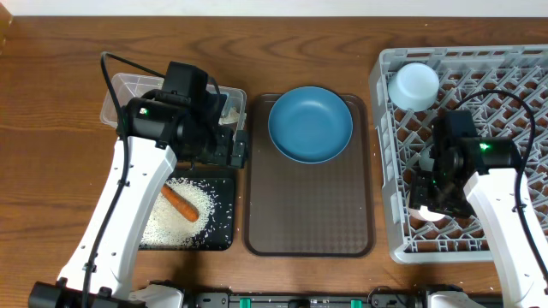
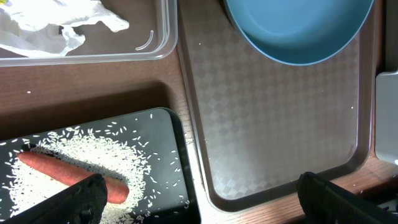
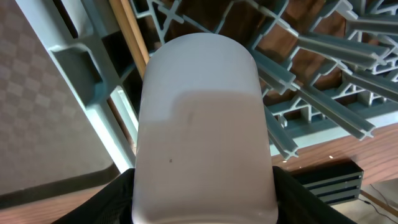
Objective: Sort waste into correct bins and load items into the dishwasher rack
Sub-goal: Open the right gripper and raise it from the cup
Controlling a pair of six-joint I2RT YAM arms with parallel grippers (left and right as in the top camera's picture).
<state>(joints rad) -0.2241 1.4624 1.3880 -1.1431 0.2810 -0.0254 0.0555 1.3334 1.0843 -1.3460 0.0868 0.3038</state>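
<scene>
The right gripper [image 3: 205, 202] is clamped on a pale cup [image 3: 202, 118], holding it among the pegs at the left side of the rack [image 1: 514, 77]. The left gripper [image 2: 202, 196] hangs wide open over the edge of the black tray [image 2: 160, 123], where a carrot [image 2: 68, 174] lies in rice [image 2: 124, 155].
</scene>
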